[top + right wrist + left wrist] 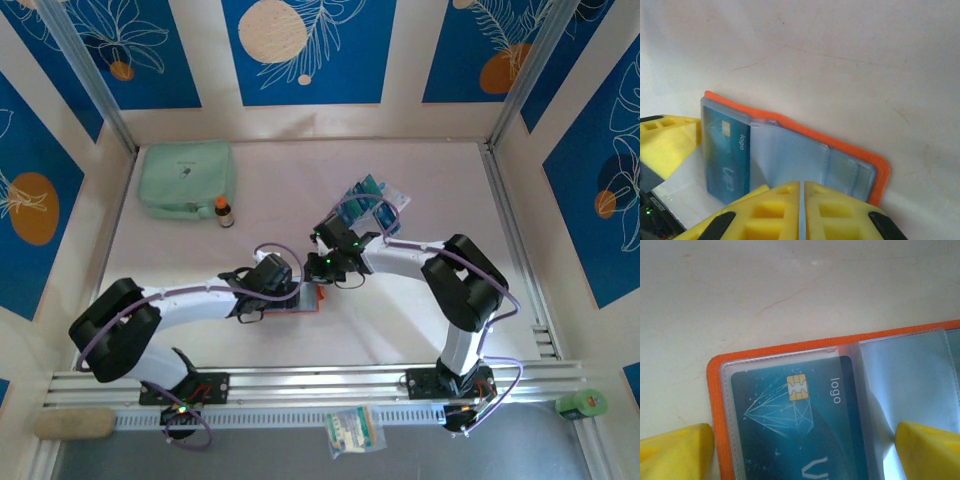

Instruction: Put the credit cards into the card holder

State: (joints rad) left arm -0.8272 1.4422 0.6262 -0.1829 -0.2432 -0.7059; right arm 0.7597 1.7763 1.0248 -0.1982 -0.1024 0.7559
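Odds and ends around a pale table boxed in by blue painted panels

A mint-green zip pouch (185, 178) lies flat at the far left of the white table (300, 170), and a small brown bottle (224, 211) with an orange cap stands just beside its near right corner. The wall panels (305, 45) carry pale leaf outlines and orange and cream discs. Below the aluminium rail (320, 383) at the near edge sit a tan foam block (73, 423) on the left, a clear packet (355, 432) of small items in the middle, and a green roll (581, 404) on the right.
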